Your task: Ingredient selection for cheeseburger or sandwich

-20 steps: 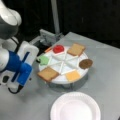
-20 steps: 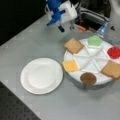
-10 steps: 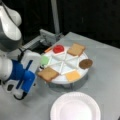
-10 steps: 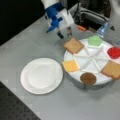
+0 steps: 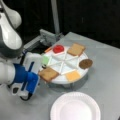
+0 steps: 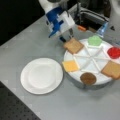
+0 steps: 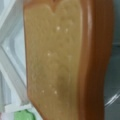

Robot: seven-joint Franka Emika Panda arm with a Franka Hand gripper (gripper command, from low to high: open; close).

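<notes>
Smooth, matte toy pieces, flat and plastic-looking, laid out one to a wedge in a white round divided tray (image 5: 62,80) (image 6: 93,62) with raised ribs like spokes. Nearest the arm, a brown toast square (image 5: 48,74) (image 6: 73,45) with a darker crust band and a notched top edge, lying flat in its wedge and jutting a little over the rim; fills almost the whole wrist view (image 7: 57,62), pale speckled face and glossy brown border. In the next wedge, a green lettuce blob (image 5: 45,60) (image 6: 95,40) with lumpy edges, peeking into the wrist view's bottom corner (image 7: 22,116). Further round, a red tomato disc (image 5: 58,48) (image 6: 114,52), a second toast square (image 5: 76,49) (image 6: 112,70), a dark brown round patty (image 5: 85,63) (image 6: 88,78) and a yellow cheese square (image 5: 73,75) (image 6: 70,66). At the first toast's outer edge, the blue-and-white gripper (image 6: 66,35), dark fingers apart and flanking the corner of the slice; no telling whether touching it. Beside the tray on the grey table (image 6: 30,37), a white round plate (image 5: 75,107) (image 6: 41,75) with a ridged rim, bare of any piece.
</notes>
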